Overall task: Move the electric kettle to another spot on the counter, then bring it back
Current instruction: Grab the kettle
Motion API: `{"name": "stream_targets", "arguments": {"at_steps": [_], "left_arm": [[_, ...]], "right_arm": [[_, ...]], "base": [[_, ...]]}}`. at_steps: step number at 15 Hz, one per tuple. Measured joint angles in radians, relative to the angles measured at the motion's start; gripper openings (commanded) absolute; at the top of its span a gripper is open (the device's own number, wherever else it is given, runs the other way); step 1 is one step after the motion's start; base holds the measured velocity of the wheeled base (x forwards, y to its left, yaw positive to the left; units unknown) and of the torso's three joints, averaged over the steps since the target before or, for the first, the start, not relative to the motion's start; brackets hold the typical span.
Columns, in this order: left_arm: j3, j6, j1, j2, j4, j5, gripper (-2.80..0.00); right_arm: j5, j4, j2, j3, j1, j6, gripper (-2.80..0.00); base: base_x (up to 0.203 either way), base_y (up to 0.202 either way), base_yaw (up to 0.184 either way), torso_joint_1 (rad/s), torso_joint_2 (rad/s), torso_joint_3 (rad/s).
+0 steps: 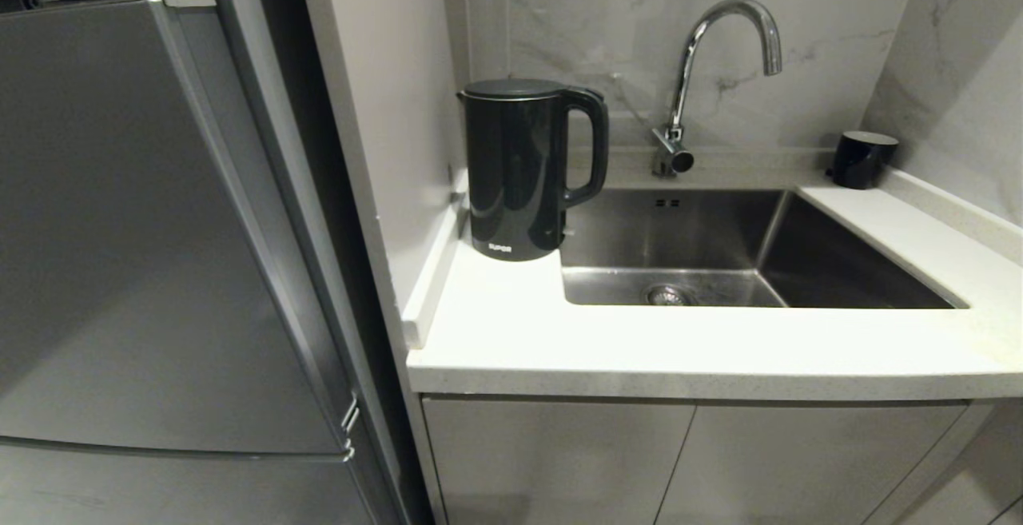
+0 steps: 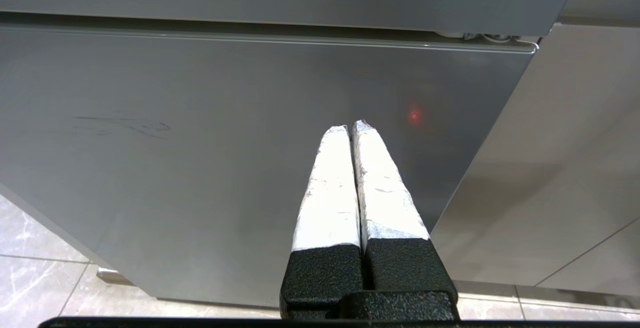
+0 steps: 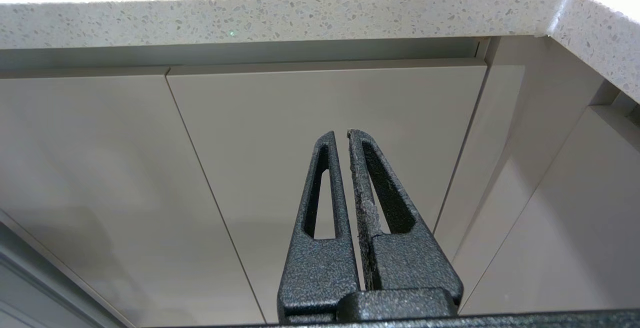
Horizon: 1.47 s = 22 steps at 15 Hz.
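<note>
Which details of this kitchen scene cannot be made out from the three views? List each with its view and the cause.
- Electric kettle, head view: its contents, hidden by the shut lid and opaque black wall.
- Small black cup, head view: its inside, too small to tell.
- Counter, head view: its right end, cut off by the picture's edge.
- Sink, head view: near wall, hidden by the counter edge.

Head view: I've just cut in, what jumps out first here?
The electric kettle stands upright on the counter at the sink's left edge, handle toward the basin, nothing gripping it. A chrome tap arches behind, and a grey fridge fills the left. Both grippers sit low and shut: left gripper before the fridge, right gripper under the counter edge.
</note>
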Motion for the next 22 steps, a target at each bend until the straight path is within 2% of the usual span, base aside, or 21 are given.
{"name": "stream_targets", "arguments": {"at_steps": [13, 22], "left_arm": [[0.000, 0.000, 0.000, 0.000, 0.000, 0.000, -2.80], [0.000, 0.000, 0.000, 0.000, 0.000, 0.000, -2.80]], "right_arm": [[0.000, 0.000, 0.000, 0.000, 0.000, 0.000, -2.80], [0.000, 0.000, 0.000, 0.000, 0.000, 0.000, -2.80]], "base": [[0.000, 0.000, 0.000, 0.000, 0.00, 0.000], [0.000, 0.000, 0.000, 0.108, -0.44, -0.329]]}}
